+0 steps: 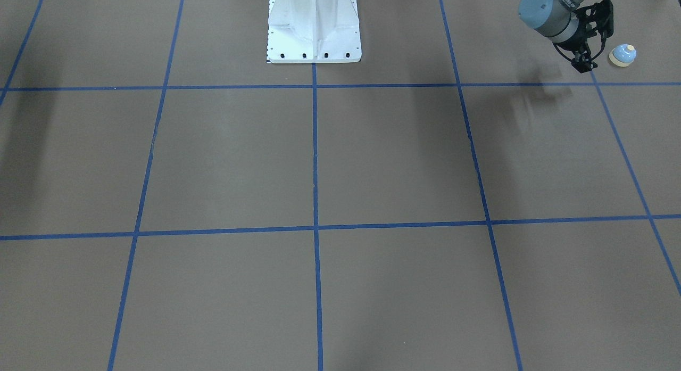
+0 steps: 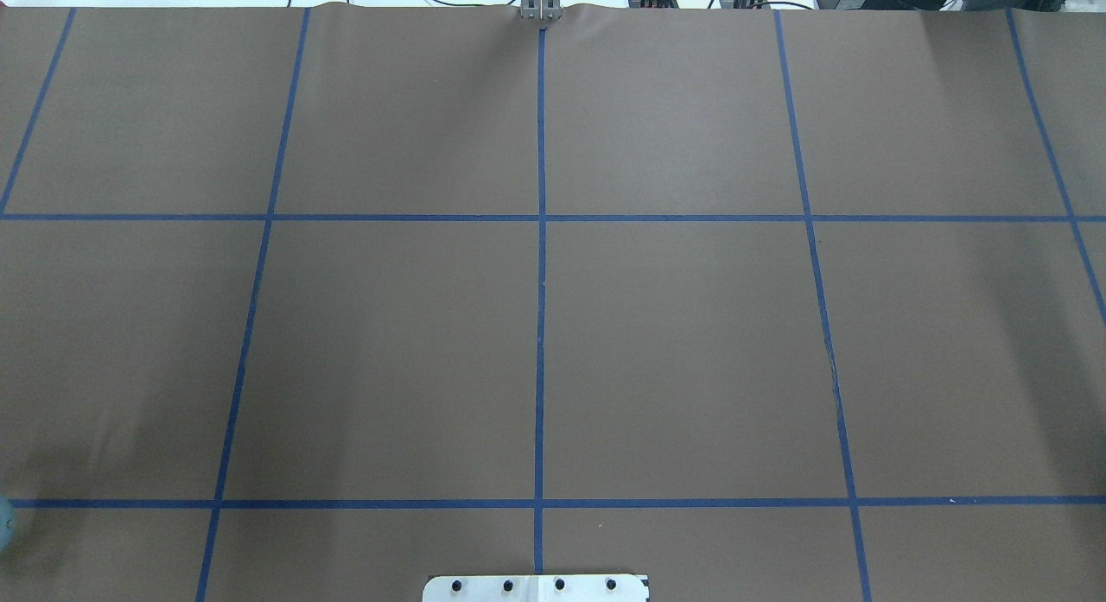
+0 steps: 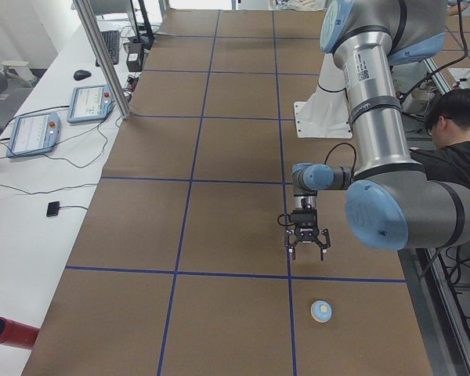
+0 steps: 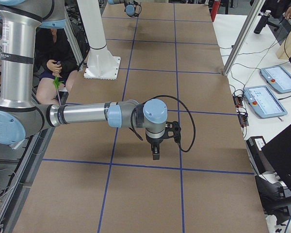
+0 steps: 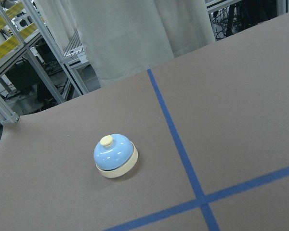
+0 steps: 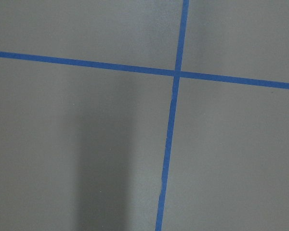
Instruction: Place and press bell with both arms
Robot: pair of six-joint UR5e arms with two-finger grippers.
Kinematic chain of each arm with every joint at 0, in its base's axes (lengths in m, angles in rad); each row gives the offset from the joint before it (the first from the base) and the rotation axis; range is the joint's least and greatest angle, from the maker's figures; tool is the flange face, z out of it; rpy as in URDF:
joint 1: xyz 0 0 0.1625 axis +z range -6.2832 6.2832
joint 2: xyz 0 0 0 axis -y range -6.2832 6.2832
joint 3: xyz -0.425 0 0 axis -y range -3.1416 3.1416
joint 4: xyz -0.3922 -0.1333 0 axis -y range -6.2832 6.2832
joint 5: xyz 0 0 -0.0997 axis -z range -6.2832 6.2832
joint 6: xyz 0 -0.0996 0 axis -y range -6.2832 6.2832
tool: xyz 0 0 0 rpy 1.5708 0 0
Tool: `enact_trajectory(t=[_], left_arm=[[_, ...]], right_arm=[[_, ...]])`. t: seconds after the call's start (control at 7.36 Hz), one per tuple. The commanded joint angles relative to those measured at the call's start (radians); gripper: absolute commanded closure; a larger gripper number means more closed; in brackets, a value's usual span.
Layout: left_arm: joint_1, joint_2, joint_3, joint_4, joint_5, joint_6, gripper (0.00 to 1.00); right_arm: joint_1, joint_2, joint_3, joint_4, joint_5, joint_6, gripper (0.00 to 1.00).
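The bell (image 1: 622, 55), a light-blue dome on a cream base, stands upright on the brown table near the robot's left end. It also shows in the exterior left view (image 3: 321, 310) and the left wrist view (image 5: 114, 155). My left gripper (image 1: 583, 67) hovers above the table a short way from the bell, fingers spread and empty; the exterior left view (image 3: 307, 252) shows it too. My right gripper (image 4: 156, 156) points down over the table near a blue tape line. It shows only in the exterior right view, so I cannot tell if it is open or shut.
The white pedestal (image 1: 314, 27) is bolted at the robot's side of the table. Blue tape lines (image 2: 540, 326) grid the brown surface. A person (image 3: 454, 141) sits beside the robot. A side bench holds tablets (image 3: 31, 133) and a red cylinder (image 3: 8, 333).
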Motion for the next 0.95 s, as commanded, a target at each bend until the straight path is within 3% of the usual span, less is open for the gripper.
enact_trajectory(t=[0.0,0.41,0.82], left_arm=[[0.074,0.022,0.056,-0.049,-0.001,-0.152,0.0],[0.122,0.045,0.056,-0.038,-0.006,-0.307,0.0],[0.134,0.065,0.099,-0.073,-0.001,-0.331,0.0]], right_arm=[[0.0,0.005,0.001,0.0,-0.002,-0.002,0.0],[0.0,0.014,0.001,0.0,-0.009,-0.002,0.0],[0.0,0.017,0.001,0.0,-0.009,-0.002,0.0]])
